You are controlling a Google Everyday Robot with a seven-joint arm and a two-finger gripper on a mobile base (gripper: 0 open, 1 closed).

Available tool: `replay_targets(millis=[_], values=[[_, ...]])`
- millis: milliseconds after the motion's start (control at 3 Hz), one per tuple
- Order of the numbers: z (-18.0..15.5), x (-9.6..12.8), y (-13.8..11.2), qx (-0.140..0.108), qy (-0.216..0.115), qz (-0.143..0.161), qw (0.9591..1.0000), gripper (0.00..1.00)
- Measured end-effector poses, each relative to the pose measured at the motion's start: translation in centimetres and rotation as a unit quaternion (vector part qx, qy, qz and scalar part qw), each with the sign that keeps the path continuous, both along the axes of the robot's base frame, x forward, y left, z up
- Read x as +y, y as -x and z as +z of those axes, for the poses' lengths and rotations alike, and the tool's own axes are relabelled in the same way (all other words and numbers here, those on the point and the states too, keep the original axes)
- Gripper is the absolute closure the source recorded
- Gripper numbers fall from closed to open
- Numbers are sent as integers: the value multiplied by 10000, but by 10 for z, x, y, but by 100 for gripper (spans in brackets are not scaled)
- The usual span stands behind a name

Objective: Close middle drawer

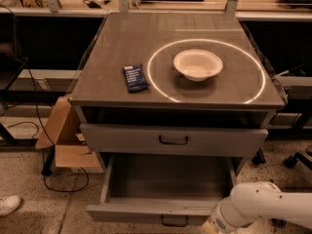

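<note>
The middle drawer [146, 212] is pulled far out at the bottom of the camera view. It is grey, with long box sides, a low slim front panel and a small dark bar handle [174, 222], and its inside looks empty. Above it the taller-fronted grey drawer [122, 139] stands out only slightly. My white arm [253, 206] comes in from the lower right, its end next to the right corner of the middle drawer's front. My gripper lies below the picture's edge and is hidden.
On the cabinet top [112, 43] lie a white bowl [197, 65] inside a bright ring and a dark blue packet [135, 77]. A cardboard box [66, 140] and cables stand on the floor at the left. A white shoe [7, 204] is at the lower left.
</note>
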State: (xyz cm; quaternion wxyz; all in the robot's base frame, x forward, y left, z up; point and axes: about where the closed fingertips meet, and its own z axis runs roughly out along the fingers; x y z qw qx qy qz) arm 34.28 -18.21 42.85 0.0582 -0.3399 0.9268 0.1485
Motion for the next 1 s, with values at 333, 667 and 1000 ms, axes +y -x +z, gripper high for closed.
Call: replay_targets(millis=[333, 667, 1000], values=[[0, 0, 0, 0, -4, -5, 10000, 100], [-14, -35, 15, 216, 189, -245, 9993, 100], [-39, -53, 31, 510, 365, -442, 9971, 100]])
